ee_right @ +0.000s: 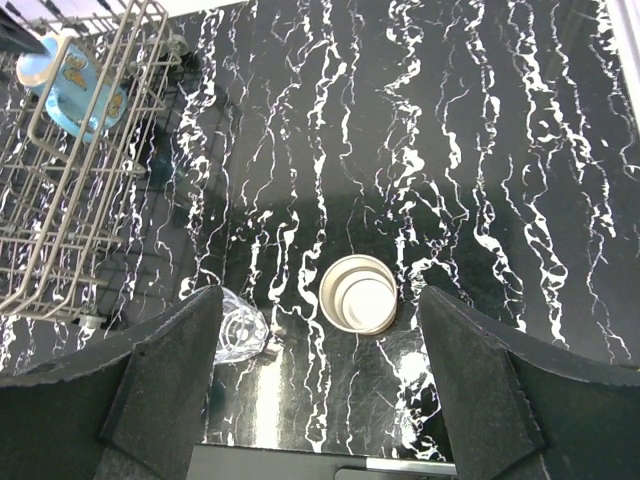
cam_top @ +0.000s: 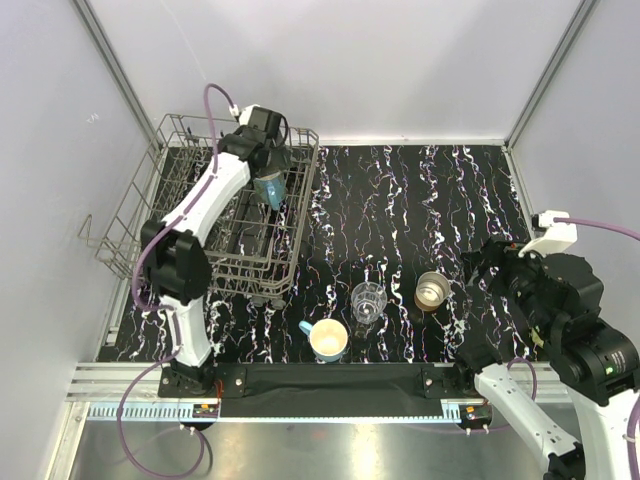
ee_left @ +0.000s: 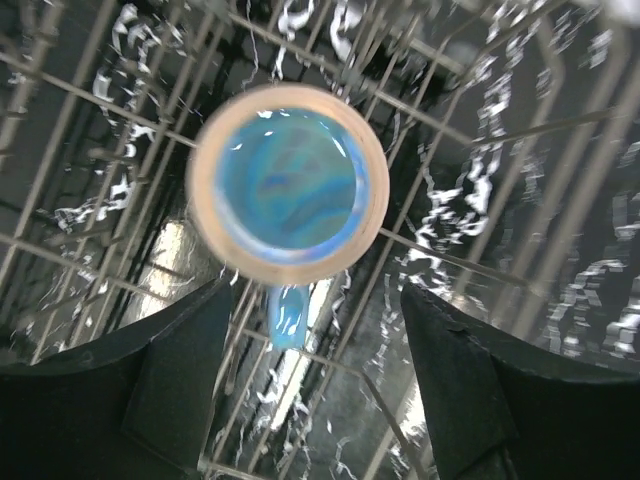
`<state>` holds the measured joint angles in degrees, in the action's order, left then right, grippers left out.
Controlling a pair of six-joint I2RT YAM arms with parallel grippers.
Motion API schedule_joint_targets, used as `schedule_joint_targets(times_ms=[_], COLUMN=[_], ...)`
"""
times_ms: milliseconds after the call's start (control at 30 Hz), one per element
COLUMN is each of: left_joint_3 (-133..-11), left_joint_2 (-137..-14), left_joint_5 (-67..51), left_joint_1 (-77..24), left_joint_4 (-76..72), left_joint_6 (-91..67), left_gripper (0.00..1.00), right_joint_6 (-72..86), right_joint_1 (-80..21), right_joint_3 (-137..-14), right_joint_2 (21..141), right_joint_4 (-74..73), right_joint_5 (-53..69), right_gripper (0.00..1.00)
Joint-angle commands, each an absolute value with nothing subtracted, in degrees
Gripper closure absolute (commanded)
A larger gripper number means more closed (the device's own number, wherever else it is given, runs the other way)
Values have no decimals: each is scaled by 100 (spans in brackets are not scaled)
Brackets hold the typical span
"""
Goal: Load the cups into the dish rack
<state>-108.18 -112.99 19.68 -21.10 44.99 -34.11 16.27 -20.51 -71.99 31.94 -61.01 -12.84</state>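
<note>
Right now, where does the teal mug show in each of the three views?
Top external: the teal mug is upper left, in the right half of the dish rack.
Left wrist: just above centre, beyond the open left fingers.
Right wrist: top left corner, behind the rack's wires.
Shared landmark: the dish rack's grey wires around the mug.

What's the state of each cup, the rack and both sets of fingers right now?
teal mug: base up, inside the rack, not gripped.
light-blue mug: upright on the table, empty.
glass tumbler: upright on the table, empty.
metal cup: upright on the table.
dish rack: holds only the teal mug.
left fingers: open, above the teal mug.
right fingers: open, above the metal cup.
</note>
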Motion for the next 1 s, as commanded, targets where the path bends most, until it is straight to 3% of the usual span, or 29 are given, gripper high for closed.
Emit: schedule_joint_targets(times_ms=[0,67,100,233,333,633,967], left_joint_3=[-10935,-10733,-10479,-9897,-9572,-8588,-8172], left_joint_2=[-10408,-9996,-9845,-9098,-8509,-6674,-5826], left_joint_5=[2206,2241,2224,2040,1934,926,220], left_joint_1=[-2118,-2136,-2144,-2145,-2136,-2136,-2074], left_joint_4=[4605,4623,4597,4438,4508,4360,4947], left_joint_6=[-3726,-3866,-3928,-3946,-3999,-3737,-3437], left_gripper=[25,23,11,9,1,1,1], right_joint_6=[1600,1608,1600,1792,2126,2364,3620], right_joint_1=[-2074,-2074,-2074,-2074,-2074,-2074,-2065], right_joint_3=[-7207,-7190,-7181,-7163,-7303,-8050,-7919], right_joint_2=[3392,3480,3507,3656,3954,5396,5563], right_joint_4=[-5853,-5871,-5862,-5906,-6160,-7532,-8278], right_joint_5=[-1002,-819,-756,-790,-940,-158,-2063], right_gripper=[13,13,13,7,4,0,0])
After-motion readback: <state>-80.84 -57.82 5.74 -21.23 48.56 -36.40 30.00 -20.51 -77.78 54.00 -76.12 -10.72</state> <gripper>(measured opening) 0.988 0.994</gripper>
